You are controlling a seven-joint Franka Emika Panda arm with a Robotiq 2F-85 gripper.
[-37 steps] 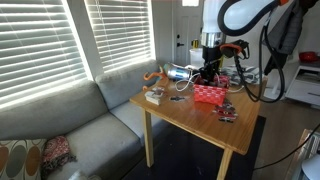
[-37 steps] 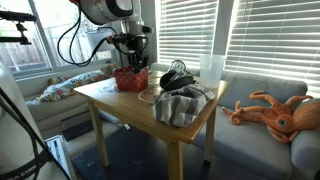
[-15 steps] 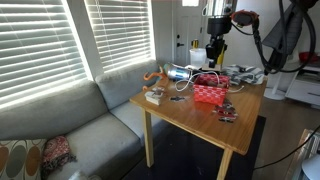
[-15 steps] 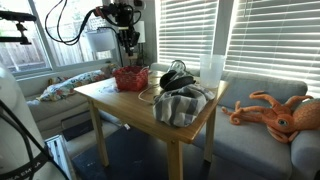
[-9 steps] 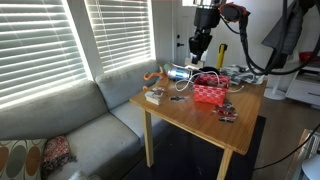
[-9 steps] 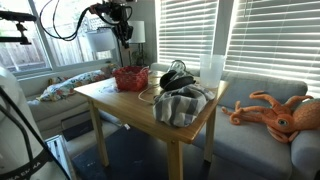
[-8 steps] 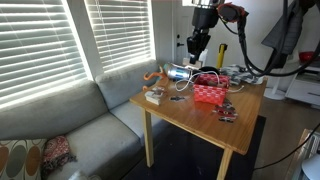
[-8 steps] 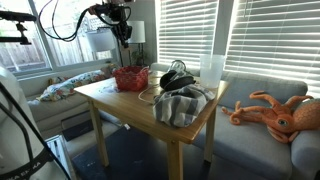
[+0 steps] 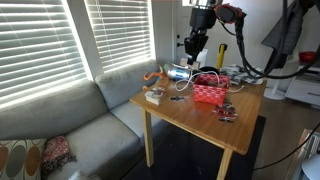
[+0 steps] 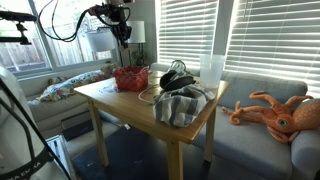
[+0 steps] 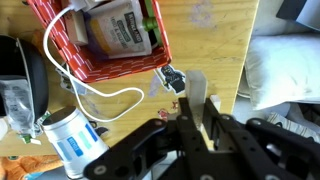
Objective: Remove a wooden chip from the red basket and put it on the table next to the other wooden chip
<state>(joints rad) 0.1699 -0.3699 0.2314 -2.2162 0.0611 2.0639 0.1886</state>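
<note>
The gripper [image 11: 205, 102] hangs high above the table [image 11: 212, 35]. In the wrist view its dark fingers [image 11: 196, 95] stand close together with barely a gap. A chip is pinched between them. In both exterior views the claw [image 9: 192, 46] [image 10: 124, 36] is well clear of everything on the tabletop.

Beneath it in the wrist view lies a small black-and-white piece [image 11: 170, 78] on bare wood, just beside a corner of the red basket [image 11: 70, 62]. Inside the basket a packet with a green-and-white label [image 11: 117, 30] lies flat. A wooden block can be made out in the part of the basket that shows. A white cable [image 11: 105, 95] crosses the basket's rim and loops out onto the table, ending near a white can [image 11: 73, 138] lying on its side.

In an exterior view the basket [image 9: 209, 92] sits on the table [image 9: 190, 118] below the claw and a little to one side. The other wooden chip [image 9: 154, 96] rests near the sofa-side edge, well apart from the basket, with an orange curved object [image 9: 152, 77] near it.
</note>
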